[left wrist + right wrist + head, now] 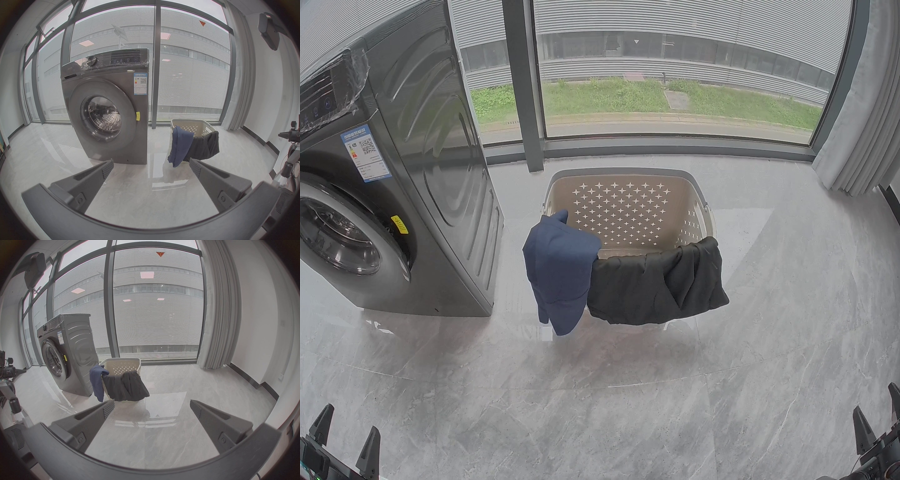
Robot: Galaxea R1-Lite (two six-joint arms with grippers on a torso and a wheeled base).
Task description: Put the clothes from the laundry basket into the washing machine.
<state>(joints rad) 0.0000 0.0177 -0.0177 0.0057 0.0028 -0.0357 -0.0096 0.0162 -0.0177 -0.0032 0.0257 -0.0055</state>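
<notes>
Grey washing machine (444, 156) stands on the pale stone-look floor (612, 400) at the robot's left, in front of the tall window (675, 69). Its round door (101, 117) looks shut, w/ the drum visible thru the glass. A yellow tag (399, 224) sits at the door's edge, a printed label (365, 153) is higher up on the front, & the control panel (325, 94) is under clear plastic film

Just beside the machine, on its right, is the beige laundry basket (625, 200) w/ star-shaped holes in its walls. It's not touching the machine; a strip of floor runs btwn them. Two pieces of clothing hang over its near rim, mostly on the outside. A blue garment (559, 275) is draped over the near-left corner, the one closer to the machine. A black garment (656, 284) is spread along the rest of that rim to the right corner. The two touch, the blue edge lying over the black. The basket's bottom is hidden behind them

A grey curtain (862, 125) hangs at the window's right end

The left gripper (150, 164) is low & near the robot, well apart from basket & machine, fingers spread wide w/ just floor btwn them. The right gripper (151, 404) is likewise low on the other side, well apart from the basket, fingers wide, gripping nothing
</notes>
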